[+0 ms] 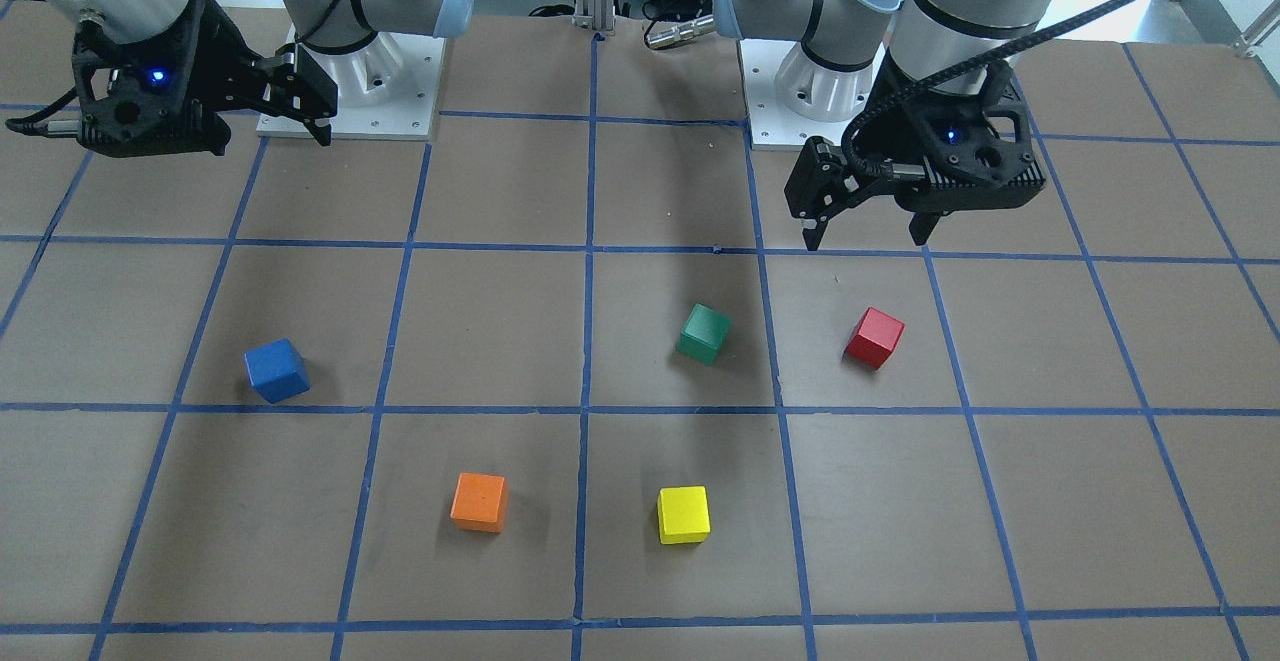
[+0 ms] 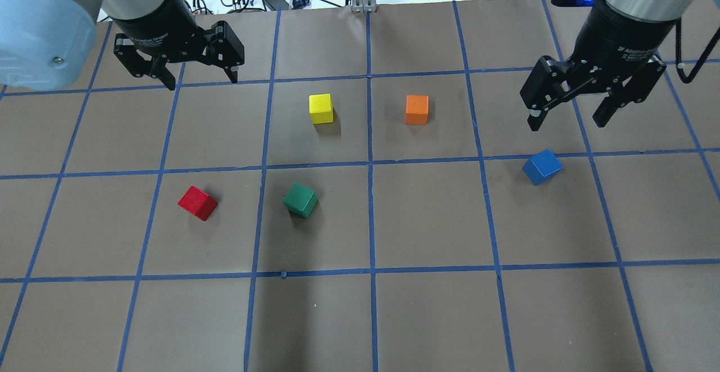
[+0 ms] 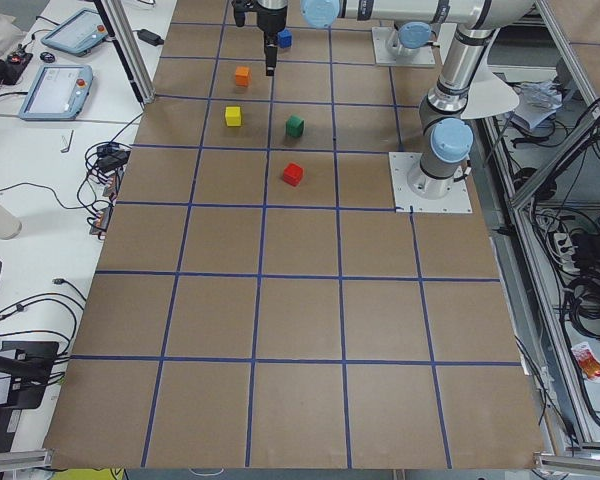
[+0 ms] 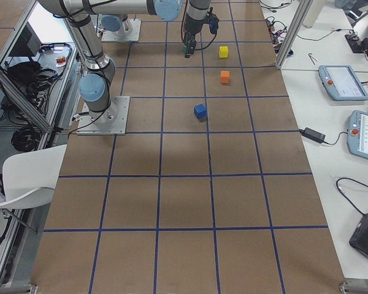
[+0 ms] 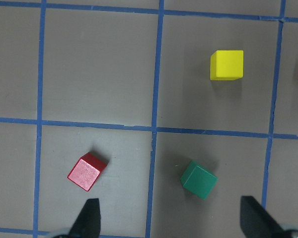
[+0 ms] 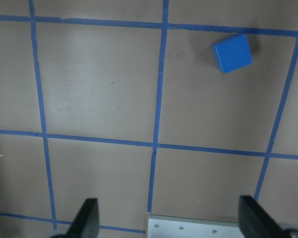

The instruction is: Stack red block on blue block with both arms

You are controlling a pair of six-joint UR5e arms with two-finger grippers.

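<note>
1. Exterior front-facing view, nearest row: a yellow block (image 1: 684, 514) and an orange block (image 1: 479, 501) sit on the brown table (image 1: 500, 321), each in its own taped square. Neither belongs to the task.
2. Middle row: the blue block (image 1: 277, 370) lies on the right arm's side and the red block (image 1: 874, 337) on the left arm's side. The two are well apart. A green block (image 1: 703, 333) stands between them, nearer the red one. Both task blocks rest flat but are turned askew to the blue tape grid.
3. Higher up: the left gripper (image 1: 866, 239) hovers above the table on the red block's side. Its jaws are spread wide and hold nothing.
4. Opposite side: the right gripper (image 2: 567, 125) hangs above the table near the blue block, likewise wide open and empty.
5. Step in hand, as judged: the approach. No block is grasped and the stack is not begun.
6. Next move, as judged: the left gripper should turn its wrist to square with the red block's skewed faces. It should then descend so the fingers straddle the block, and close. The carry to the blue block must pass the green one.
</note>
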